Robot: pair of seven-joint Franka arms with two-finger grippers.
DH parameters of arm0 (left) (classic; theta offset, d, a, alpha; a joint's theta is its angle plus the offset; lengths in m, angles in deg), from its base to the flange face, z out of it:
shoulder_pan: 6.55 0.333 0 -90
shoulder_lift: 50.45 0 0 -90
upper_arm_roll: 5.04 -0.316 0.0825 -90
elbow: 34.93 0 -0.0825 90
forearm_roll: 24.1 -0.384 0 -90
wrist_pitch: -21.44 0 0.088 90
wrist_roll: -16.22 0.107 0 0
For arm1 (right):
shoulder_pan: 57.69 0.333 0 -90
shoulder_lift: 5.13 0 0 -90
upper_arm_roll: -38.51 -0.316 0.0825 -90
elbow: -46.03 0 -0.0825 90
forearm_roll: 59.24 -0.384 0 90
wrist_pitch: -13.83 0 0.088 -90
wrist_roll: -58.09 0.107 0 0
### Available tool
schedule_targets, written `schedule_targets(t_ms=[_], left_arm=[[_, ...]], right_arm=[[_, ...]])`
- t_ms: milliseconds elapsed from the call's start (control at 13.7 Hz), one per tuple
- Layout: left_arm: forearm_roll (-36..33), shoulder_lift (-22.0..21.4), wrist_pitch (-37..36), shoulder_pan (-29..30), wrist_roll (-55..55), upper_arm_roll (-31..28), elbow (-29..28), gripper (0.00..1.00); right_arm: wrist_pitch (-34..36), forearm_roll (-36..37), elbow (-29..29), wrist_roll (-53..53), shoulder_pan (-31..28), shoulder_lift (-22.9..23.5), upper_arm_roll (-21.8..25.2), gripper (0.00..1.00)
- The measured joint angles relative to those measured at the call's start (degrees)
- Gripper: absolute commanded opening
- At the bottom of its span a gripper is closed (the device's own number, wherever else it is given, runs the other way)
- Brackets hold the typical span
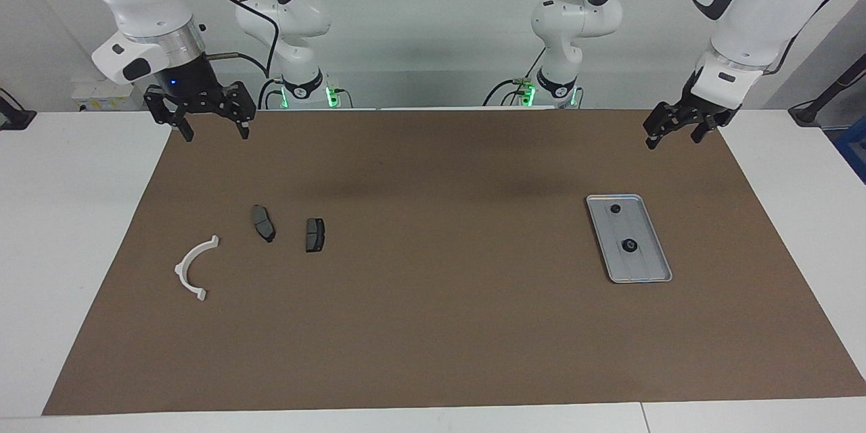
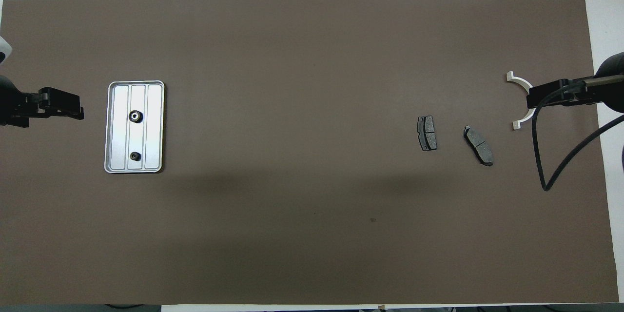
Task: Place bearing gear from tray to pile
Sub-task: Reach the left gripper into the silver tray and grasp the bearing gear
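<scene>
**Q:** What's the facing view showing?

**Me:** Nothing picked yet. Tray point(image 1: 629, 238) sits at the left arm's end of the bench, two small gears on it, bearing gear point(image 1: 629, 245) mid-tray. Left end effector point(image 1: 671, 132) hangs up near it, right end effector point(image 1: 211, 123) waits spread wide, both empty.

**Q:** Overhead?

**Me:** Pile point(image 2: 475, 129) is well apart at the right arm's end. Next I'd say left drops onto the gear; its fingers are wide open.
</scene>
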Motion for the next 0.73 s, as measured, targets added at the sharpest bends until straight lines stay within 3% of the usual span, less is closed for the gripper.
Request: schedule_targets(t_ms=[439, 731], left_arm=[[0.0, -0.1, 2.9, 0.0, 0.1, -0.1, -0.7, 1.00], [0.0, -2.2, 17.9, 0.1, 0.1, -0.4, -11.9, 1.00]], right_arm=[[0.0, 0.0, 0.0, 0.0, 0.0, 0.0, 0.0, 1.00], [0.0, 0.0, 0.0, 0.0, 0.1, 0.0, -0.1, 1.00]])
